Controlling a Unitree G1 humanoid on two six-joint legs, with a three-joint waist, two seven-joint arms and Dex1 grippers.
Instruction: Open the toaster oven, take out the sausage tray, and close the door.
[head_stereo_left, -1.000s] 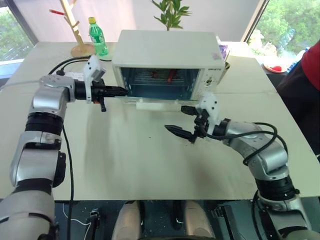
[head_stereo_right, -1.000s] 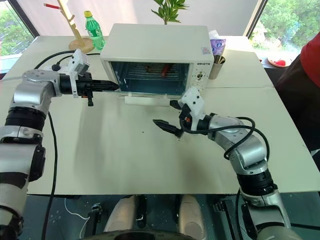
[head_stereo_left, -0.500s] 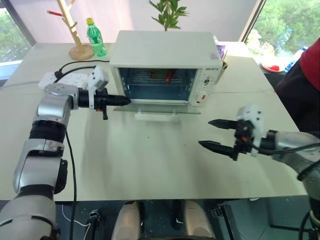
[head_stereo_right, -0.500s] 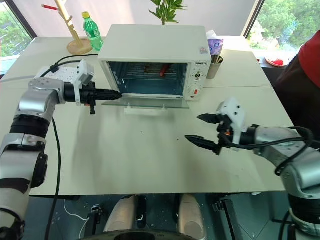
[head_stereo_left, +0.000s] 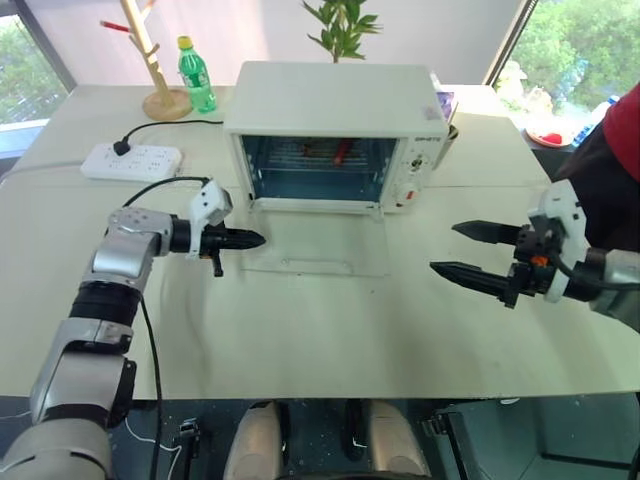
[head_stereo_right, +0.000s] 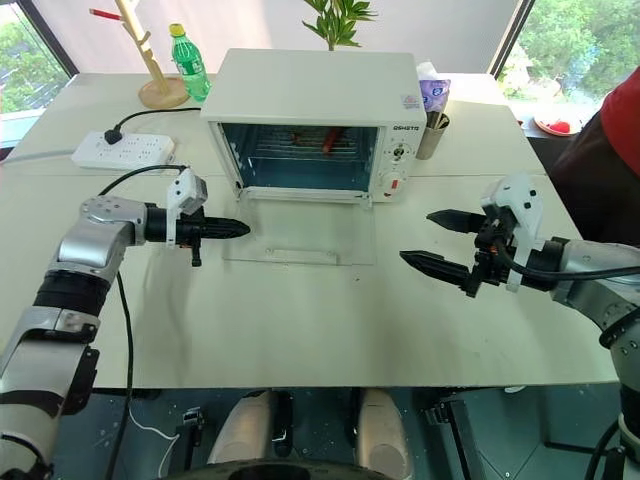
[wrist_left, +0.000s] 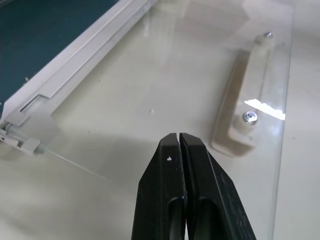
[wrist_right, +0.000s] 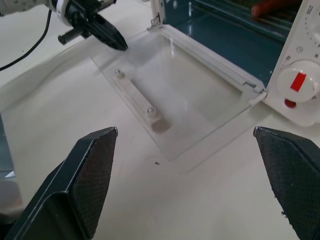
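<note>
The white toaster oven stands at the back of the table. Its glass door lies flat and open on the table, with the white bar handle at the near edge. Deep inside, the sausage tray is hard to make out, and a red sausage shows there. My left gripper is shut and empty, and its tips hover low over the door's left edge. My right gripper is wide open and empty to the right of the door, pointing toward it.
A white power strip with a black cable lies at the back left. Behind it are a green bottle and a wooden stand. A cup stands right of the oven. A person in red is at the right edge.
The door has swung from partly open down to flat on the table. My left gripper sank along its left edge. My right gripper drew away to the right.
</note>
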